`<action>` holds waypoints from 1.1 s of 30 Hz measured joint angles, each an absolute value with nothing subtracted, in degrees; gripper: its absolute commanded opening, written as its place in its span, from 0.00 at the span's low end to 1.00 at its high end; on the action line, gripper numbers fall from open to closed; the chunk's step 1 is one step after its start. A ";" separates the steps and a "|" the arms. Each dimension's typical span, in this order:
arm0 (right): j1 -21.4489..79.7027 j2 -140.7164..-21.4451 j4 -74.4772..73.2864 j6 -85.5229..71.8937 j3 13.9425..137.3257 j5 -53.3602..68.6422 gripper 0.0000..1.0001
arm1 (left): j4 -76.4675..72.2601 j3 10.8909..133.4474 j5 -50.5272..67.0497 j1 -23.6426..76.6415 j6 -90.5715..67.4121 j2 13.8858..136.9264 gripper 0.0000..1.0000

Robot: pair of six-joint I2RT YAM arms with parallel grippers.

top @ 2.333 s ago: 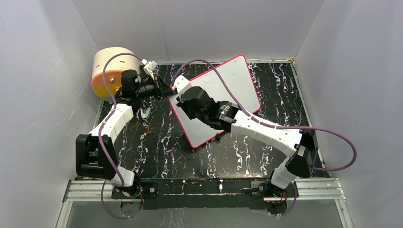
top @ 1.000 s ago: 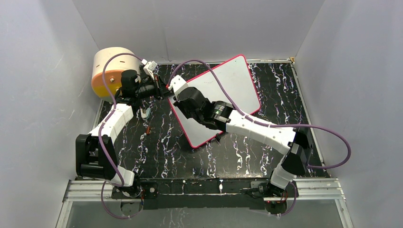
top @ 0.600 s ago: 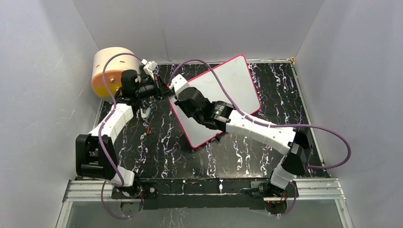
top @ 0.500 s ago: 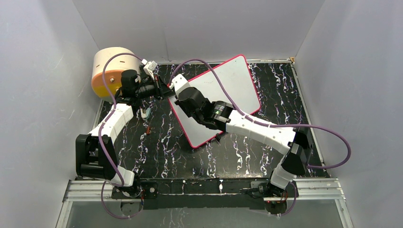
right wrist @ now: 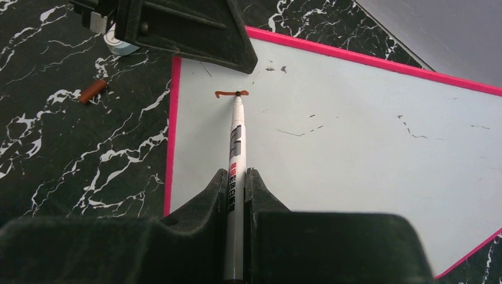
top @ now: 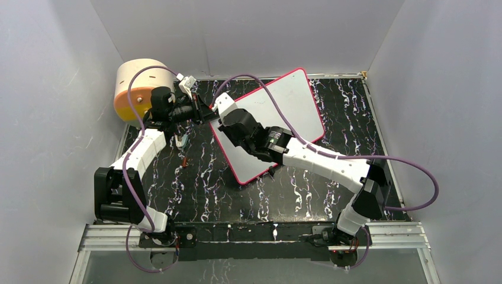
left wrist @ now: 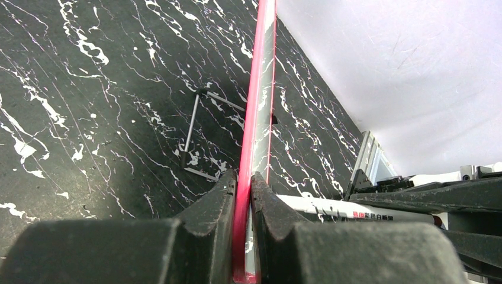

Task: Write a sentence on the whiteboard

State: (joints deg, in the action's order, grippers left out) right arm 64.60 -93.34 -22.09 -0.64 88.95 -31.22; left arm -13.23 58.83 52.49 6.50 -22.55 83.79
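At its left edge my left gripper (left wrist: 243, 180) pinches the whiteboard (right wrist: 355, 148), probably light, stiff, slippery; my right gripper (right wrist: 237, 174) holds the marker (right wrist: 237, 133).

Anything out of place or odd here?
The whiteboard sits askew, one edge pinched by the left gripper. A small brown cap lies loose beside it. Faint stray marks fleck the board.

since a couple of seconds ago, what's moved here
The right jaws, shut on the marker, slid slightly left over the whiteboard, toward its left edge. Nothing was grasped or released. The left jaws stayed clamped on the whiteboard's frame; whiteboard and drum unmoved.
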 measured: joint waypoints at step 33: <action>64.58 -92.51 -21.06 -0.62 88.12 -26.83 0.00 | -13.02 58.98 52.49 6.61 -22.50 83.79 0.00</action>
